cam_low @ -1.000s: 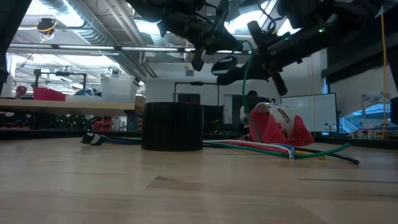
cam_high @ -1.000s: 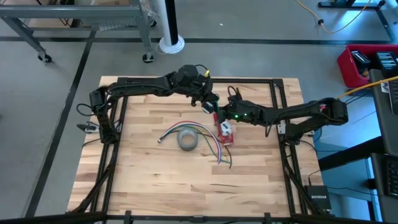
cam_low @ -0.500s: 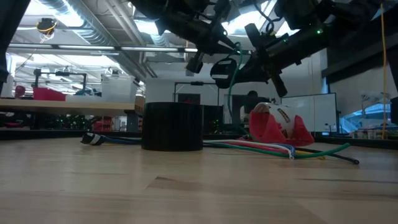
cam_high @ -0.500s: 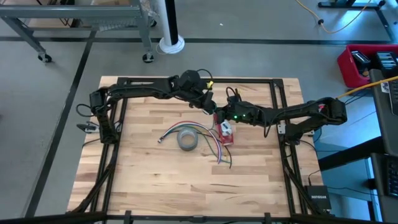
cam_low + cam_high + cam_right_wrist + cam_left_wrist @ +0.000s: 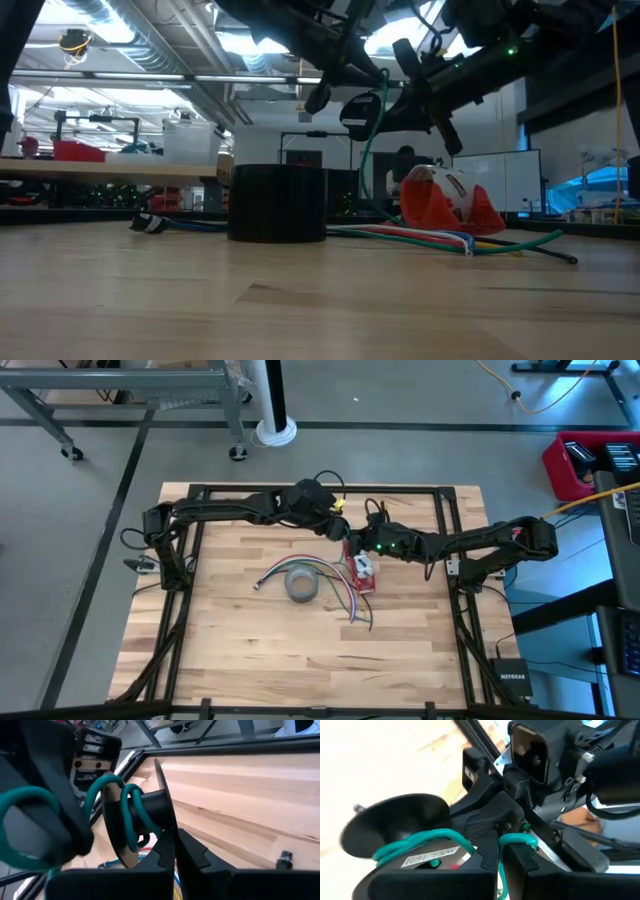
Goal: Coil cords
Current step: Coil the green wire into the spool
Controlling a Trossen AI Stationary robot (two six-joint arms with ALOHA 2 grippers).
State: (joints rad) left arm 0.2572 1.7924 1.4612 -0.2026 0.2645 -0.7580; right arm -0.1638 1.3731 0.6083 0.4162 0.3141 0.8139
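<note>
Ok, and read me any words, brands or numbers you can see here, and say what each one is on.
"NETGEAR": on the black box beside the table.
Label on the spool in the right gripper: print blurred, unreadable.
White label on the red tool: too small to read.
Left gripper, shut on the green cord at the spool: no text.
</note>
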